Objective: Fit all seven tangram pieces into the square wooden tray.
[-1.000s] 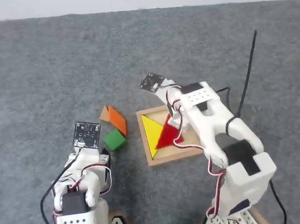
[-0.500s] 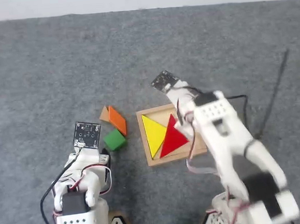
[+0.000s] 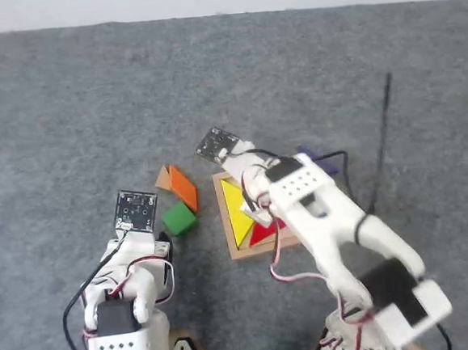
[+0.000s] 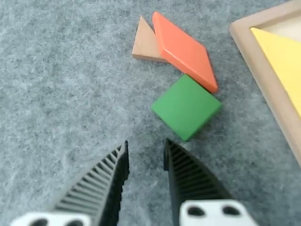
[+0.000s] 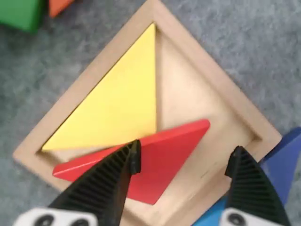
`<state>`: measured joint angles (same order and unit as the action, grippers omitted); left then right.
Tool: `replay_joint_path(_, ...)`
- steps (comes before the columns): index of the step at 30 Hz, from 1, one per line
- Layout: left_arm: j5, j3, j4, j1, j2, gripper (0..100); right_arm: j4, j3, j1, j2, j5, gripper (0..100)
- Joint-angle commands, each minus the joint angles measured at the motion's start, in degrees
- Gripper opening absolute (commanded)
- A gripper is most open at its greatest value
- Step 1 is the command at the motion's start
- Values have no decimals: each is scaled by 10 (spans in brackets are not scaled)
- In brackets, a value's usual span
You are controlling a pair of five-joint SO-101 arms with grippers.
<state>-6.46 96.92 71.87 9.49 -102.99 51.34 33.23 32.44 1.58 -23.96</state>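
Note:
The square wooden tray holds a yellow triangle and a red triangle lying side by side. My right gripper hangs open just above the red triangle, holding nothing. In the high view the right arm covers much of the tray. Left of the tray lie a green square, an orange parallelogram and a tan triangle. My left gripper stands open on the carpet just short of the green square.
Blue pieces lie outside the tray's far corner, one showing dark blue behind the right arm. Grey carpet stretches free to the back and left. The left arm sits near the front edge.
The right arm swung out to the right, then came back left over the tray, above the red triangle. The left arm and loose pieces have not moved.

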Motion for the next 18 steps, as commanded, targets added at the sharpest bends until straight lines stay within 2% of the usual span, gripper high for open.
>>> replay_joint_path(1, 9, -5, 4, 4, -11, 120, -12, -73, -7, -49, 32, 303)
replay_joint_path(10, 9, -5, 4, 4, -11, 120, -11, -142, -125, -112, 95, 303)
replay_joint_path(18, 9, -5, 4, 4, -11, 120, -8, -134, -139, -102, 141, 303)
